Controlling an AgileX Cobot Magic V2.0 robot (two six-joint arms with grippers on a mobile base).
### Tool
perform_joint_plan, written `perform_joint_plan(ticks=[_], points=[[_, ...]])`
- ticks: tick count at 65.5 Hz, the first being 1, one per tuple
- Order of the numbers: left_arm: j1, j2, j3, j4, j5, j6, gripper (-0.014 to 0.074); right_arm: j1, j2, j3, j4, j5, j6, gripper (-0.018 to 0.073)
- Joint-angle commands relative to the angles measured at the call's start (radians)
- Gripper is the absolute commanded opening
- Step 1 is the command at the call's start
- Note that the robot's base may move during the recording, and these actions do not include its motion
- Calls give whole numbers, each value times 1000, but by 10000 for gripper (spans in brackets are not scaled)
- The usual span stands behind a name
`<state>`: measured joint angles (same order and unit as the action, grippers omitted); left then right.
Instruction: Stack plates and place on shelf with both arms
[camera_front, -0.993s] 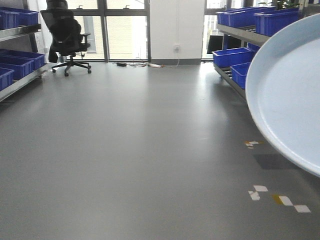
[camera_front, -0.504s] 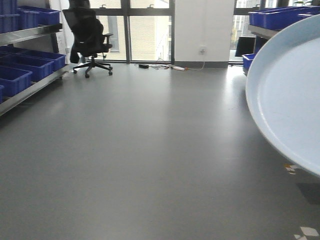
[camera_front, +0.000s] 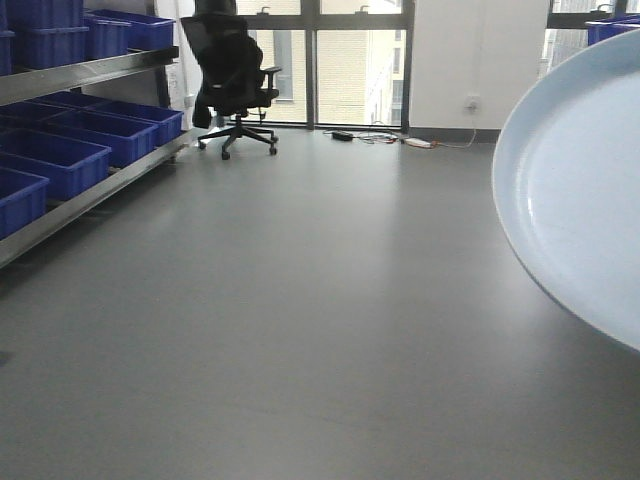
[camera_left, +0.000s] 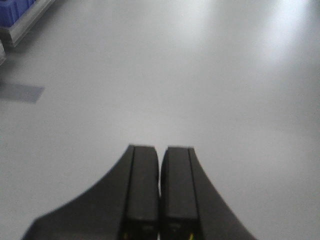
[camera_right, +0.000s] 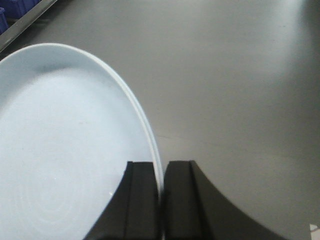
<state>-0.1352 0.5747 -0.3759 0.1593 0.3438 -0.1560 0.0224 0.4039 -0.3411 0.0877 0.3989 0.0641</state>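
Note:
A large pale blue-white plate (camera_front: 585, 190) fills the right edge of the front view, held tilted in the air. In the right wrist view the plate (camera_right: 65, 145) spreads to the left, and my right gripper (camera_right: 161, 167) is shut on its rim, with the thin edge pinched between the two black fingers. I cannot tell whether it is one plate or two stacked. My left gripper (camera_left: 160, 152) is shut and empty above bare grey floor. A steel shelf rack (camera_front: 90, 68) runs along the left of the front view.
Blue plastic crates (camera_front: 60, 150) fill the rack on the left. A black office chair (camera_front: 235, 80) stands by the far windows, with cables (camera_front: 390, 137) on the floor near the white wall. Grey floor (camera_front: 300, 300) spreads ahead. A rack corner (camera_left: 22, 20) shows top left in the left wrist view.
The front view has swung to the left: the chair and left rack with crates moved rightward in frame, the right-hand crates and floor tape marks left view. The plate stays at the right edge.

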Motion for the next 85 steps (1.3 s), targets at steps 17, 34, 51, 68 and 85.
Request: perform_joint_plan(ticks=[17,34,51,68,85], points=[[-2,3,-28,2,-79,7,88,-7,3,-30,10,-97,-2,57],[-2,3,-28,2,-79,7,88,-7,3,-30,10,-97,-2,57],[-2,3,-28,2,-79,7,88,-7,3,-30,10,-97,-2,57],[-2,3,-28,2,-79,7,88,-7,3,-30,10,-97,-2,57],[-2,3,-28,2,-79,7,88,-7,3,-30,10,-97,-2,57]])
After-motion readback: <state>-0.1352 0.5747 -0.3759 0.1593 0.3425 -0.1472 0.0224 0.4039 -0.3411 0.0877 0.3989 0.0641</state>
